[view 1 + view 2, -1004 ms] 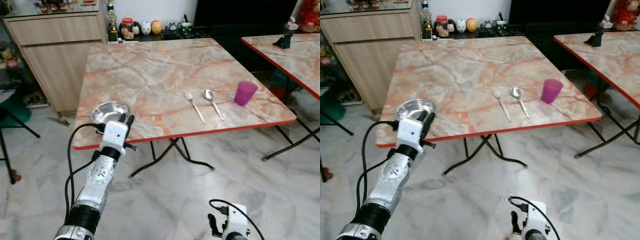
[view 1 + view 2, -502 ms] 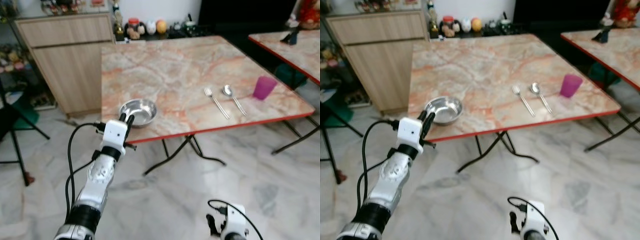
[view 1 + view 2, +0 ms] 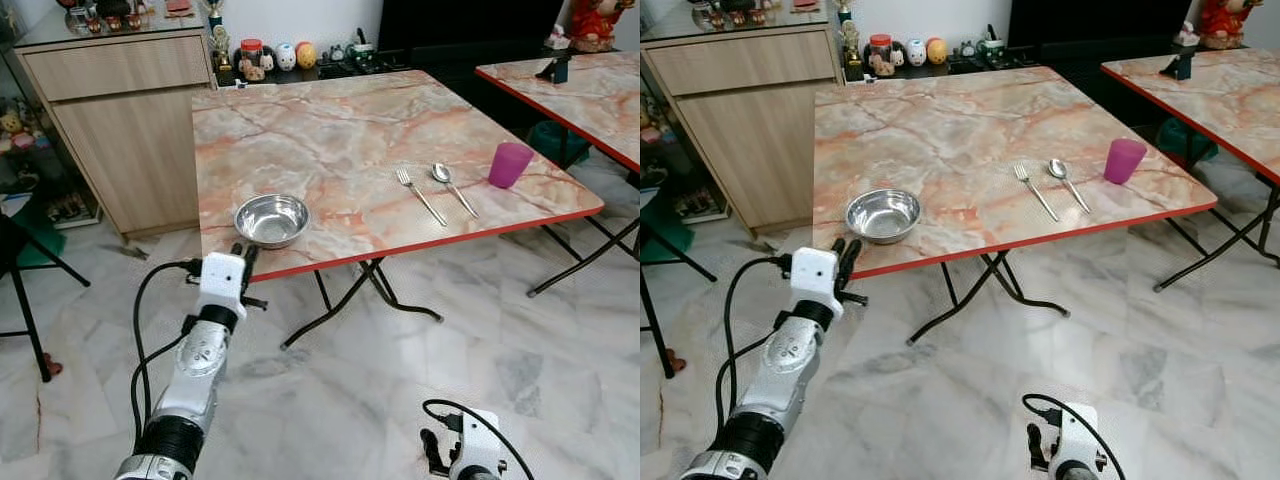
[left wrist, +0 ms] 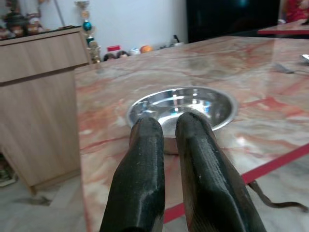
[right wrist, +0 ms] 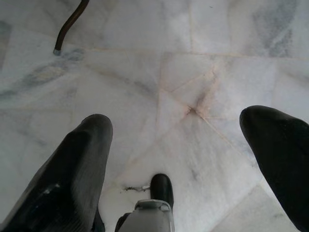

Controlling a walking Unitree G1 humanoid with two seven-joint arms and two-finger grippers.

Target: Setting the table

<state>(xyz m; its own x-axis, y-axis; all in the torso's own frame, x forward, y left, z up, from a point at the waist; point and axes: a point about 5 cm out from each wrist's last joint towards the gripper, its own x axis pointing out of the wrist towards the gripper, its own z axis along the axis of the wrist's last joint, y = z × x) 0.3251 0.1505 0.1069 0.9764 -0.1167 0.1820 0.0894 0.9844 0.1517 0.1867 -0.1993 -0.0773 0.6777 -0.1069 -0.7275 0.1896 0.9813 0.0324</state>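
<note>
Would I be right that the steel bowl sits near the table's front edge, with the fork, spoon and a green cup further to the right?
Not quite: the cup is purple, not green, as the left eye view shows. The rest holds: the bowl sits near the front edge of the table, with the fork and spoon further right.

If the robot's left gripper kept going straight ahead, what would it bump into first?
Probably the steel bowl. The left gripper points straight at it from just off the table's near edge, fingers nearly together. Depth is unclear, but it is high enough to clear the red table edge.
</note>
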